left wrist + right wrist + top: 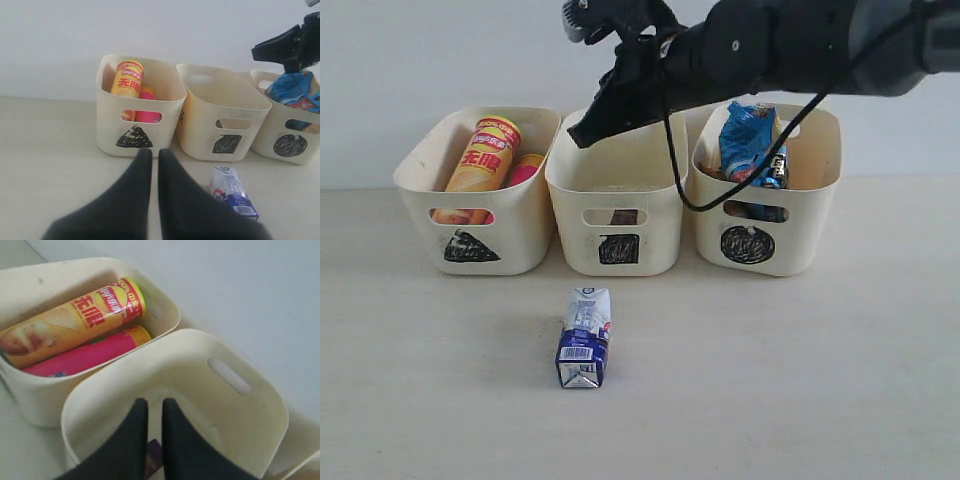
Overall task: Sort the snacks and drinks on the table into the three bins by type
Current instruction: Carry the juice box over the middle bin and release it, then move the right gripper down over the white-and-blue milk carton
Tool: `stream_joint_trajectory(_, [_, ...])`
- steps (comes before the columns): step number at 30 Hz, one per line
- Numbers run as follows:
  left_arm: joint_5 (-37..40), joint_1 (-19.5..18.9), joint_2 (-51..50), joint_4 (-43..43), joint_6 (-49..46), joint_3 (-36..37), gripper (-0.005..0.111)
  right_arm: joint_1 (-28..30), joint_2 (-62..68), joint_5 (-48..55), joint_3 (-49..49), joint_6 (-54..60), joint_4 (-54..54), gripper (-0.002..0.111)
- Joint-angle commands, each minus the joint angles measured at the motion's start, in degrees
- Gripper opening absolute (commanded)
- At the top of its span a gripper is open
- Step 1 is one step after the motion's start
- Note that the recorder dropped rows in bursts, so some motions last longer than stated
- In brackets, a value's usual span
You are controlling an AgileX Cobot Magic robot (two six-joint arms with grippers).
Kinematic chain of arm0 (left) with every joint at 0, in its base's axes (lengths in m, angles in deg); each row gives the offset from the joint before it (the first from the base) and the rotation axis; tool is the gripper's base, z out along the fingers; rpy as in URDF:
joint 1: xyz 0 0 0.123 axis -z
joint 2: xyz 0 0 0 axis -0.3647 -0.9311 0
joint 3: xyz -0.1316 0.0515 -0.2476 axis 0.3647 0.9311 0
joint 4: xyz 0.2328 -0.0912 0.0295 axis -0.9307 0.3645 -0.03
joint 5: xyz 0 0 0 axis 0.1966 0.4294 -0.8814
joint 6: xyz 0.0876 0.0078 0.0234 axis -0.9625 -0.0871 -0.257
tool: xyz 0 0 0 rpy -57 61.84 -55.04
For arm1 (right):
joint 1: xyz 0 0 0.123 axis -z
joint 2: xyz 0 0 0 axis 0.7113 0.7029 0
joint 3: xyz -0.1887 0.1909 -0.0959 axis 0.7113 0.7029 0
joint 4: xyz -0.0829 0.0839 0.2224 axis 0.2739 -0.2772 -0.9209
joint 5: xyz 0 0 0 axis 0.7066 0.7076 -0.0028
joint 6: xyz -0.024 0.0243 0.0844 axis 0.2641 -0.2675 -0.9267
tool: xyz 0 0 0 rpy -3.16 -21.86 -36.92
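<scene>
Sorting looks nearly done: left fingers point(132, 190) narrow, empty, high over the surface point(800, 380) and facing the bins, likely idle. Triangle bin point(420, 190) holds yellow can point(485, 155) and pink can point(525, 168) leaning together, so cans go there. Square bin point(570, 215) shows a dark purple carton point(623, 217) through its cutout; right fingers point(132, 435) hang above it, almost closed, holding nothing. Blue-and-white carton point(585, 335), brick-shaped, barcode up, lies on its side just before that bin, probably next. Circle bin point(810, 215) holds a crinkly blue bag point(745, 135)
</scene>
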Motion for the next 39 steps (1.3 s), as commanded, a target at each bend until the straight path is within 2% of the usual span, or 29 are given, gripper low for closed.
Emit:
stream_joint_trajectory(1, [-0.21,-0.12,0.35,0.61,-0.24,0.21,0.004,0.12,-4.11,12.61,-0.20,-4.24,-0.44,0.000])
stream_joint_trajectory(8, [-0.21,-0.12,0.35,0.61,-0.24,0.21,0.004,0.12,-7.77,31.83,-0.06,-6.37,-3.16,0.000])
stream_joint_trajectory(12, [-0.21,-0.12,0.35,0.61,-0.24,0.21,0.004,0.03,-9.55,37.63,1.98,-7.26,-7.48,0.000])
stream_joint_trajectory(17, [-0.21,-0.12,0.35,0.61,-0.24,0.21,0.004,-0.50,-11.36,39.41,7.90,-12.93,-12.25,0.000])
stream_joint_trajectory(21, [-0.21,-0.12,0.35,0.61,-0.24,0.21,0.004,-3.72,-11.74,38.20,11.37,-18.02,-12.13,0.000])
stream_joint_trajectory(26, [-0.21,-0.12,0.35,0.61,-0.24,0.21,0.004,-8.26,-11.09,35.98,11.81,-25.26,-8.93,0.000])
stream_joint_trajectory(33, [-0.21,-0.12,0.35,0.61,-0.24,0.21,0.004,-8.81,-8.74,35.34,11.81,-30.56,-3.68,0.001])
stream_joint_trajectory(36, [-0.21,-0.12,0.35,0.61,-0.24,0.21,0.004,-8.96,-7.93,35.34,11.81,-30.55,-3.35,0.015])
stream_joint_trajectory(39, [-0.21,-0.12,0.35,0.61,-0.24,0.21,0.004,-8.96,-7.01,35.23,11.70,-32.10,-3.06,0.048])
